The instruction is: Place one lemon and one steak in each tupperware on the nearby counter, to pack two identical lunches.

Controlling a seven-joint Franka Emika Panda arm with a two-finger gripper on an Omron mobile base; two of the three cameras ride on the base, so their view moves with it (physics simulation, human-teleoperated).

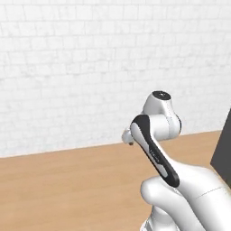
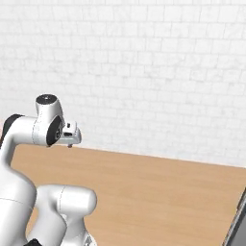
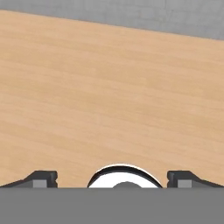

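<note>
Fingers (image 3: 43, 178) spread wide, hand angled down over floor (image 3: 109, 87).

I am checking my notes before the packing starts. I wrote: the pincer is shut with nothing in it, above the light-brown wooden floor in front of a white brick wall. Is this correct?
Not quite: the pincer is open, not shut. The hand view shows its two dark fingertips far apart with nothing between them. The rest holds: it hangs above the light-brown wooden floor, before the white brick wall.
</note>
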